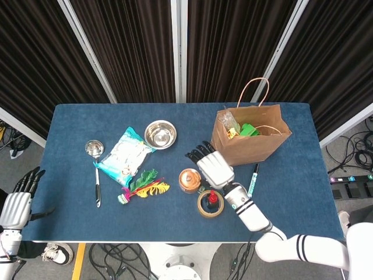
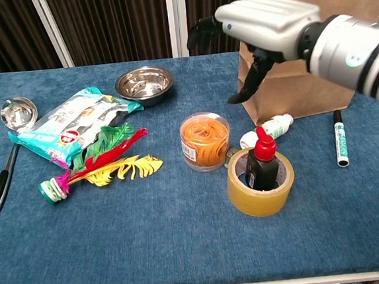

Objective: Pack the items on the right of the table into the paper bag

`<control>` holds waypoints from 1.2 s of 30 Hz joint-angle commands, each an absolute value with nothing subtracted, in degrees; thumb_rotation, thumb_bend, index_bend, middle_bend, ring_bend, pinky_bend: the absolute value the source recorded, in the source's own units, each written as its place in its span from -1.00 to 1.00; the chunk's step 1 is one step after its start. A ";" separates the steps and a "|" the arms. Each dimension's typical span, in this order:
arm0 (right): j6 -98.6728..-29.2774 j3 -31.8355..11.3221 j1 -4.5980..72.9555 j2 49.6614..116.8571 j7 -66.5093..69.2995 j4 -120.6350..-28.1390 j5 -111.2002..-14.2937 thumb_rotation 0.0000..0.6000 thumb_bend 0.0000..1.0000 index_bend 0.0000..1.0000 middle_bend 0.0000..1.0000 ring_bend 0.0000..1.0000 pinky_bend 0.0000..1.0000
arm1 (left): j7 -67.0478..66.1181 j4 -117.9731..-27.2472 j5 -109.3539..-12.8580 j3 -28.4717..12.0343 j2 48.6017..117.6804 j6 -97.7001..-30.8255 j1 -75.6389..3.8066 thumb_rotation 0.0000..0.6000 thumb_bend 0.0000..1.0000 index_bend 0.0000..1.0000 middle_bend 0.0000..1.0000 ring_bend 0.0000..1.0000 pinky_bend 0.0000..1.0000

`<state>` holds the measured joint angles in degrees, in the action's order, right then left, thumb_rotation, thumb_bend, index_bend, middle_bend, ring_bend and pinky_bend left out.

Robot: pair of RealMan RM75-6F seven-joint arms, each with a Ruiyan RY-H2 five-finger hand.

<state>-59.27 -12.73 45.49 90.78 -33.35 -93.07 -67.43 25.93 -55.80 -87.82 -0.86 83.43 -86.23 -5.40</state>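
Chest view shows the right robot hand (image 2: 259, 33) hovering above the tabletop (image 2: 185, 248) with fingers spread and nothing in them, palm down over the cluster in front of the bag (image 2: 308, 58). From the head view, the hand (image 1: 211, 166) sits at about 1 o'clock from the jar (image 1: 189, 180) and just over the white bottle (image 1: 211, 181), which it mostly hides there.

Left to pack on the right side: the jar (image 2: 205, 140) of orange rubber bands, the white bottle (image 2: 268, 130) lying on its side, touching the bag's foot, the tape roll (image 2: 260, 187) with a red-capped bottle (image 2: 262, 160) standing inside its ring, and the marker (image 2: 340, 146) lying at 3 o'clock of the roll, well apart from it.

The jar looks rigid, clear and smooth (likely slippery plastic or glass); a wrap around its wall from above or the side seems safest, as the open top could spill the bands if tipped. The white bottle is small, light and round, so it may roll under a poke; pinch it across the middle. The red-capped bottle is best taken by its cap or shoulders and lifted straight up, since the tape ring hems it in. The roll itself is stiff and light, easy to hook through the hole. The marker is thin and low, the hardest to pinch.

The left robot hand (image 1: 16, 204) hangs off the tabletop at 8 o'clock, fingers extended and empty.
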 commanded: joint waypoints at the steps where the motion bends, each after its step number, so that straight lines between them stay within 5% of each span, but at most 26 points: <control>1: -58.91 -14.48 47.92 95.22 -40.67 -91.85 -59.76 1.00 -1.00 -0.52 -0.46 -0.67 -0.73 | 26.44 -55.47 -87.75 -0.88 83.49 -86.25 -5.30 1.00 -0.66 -0.80 -0.76 -0.95 -0.71; 8: -60.31 -15.00 51.14 98.82 -49.72 -93.84 -48.99 1.00 -1.00 -0.54 -0.47 -0.70 -0.75 | 27.27 -54.53 -88.05 -0.85 83.91 -86.60 -5.30 1.00 -0.66 -0.80 -0.76 -0.95 -0.71; 36: -70.03 -12.32 54.10 105.64 -59.03 -93.16 -38.05 1.00 -1.00 -0.54 -0.53 -0.70 -0.75 | 28.82 -53.03 -88.06 -0.98 83.90 -87.51 -4.79 1.00 -0.66 -0.80 -0.76 -0.95 -0.71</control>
<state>-69.97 -12.38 54.06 105.55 -59.03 -93.24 -38.03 28.81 -53.03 -88.05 -0.98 83.90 -87.51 -4.80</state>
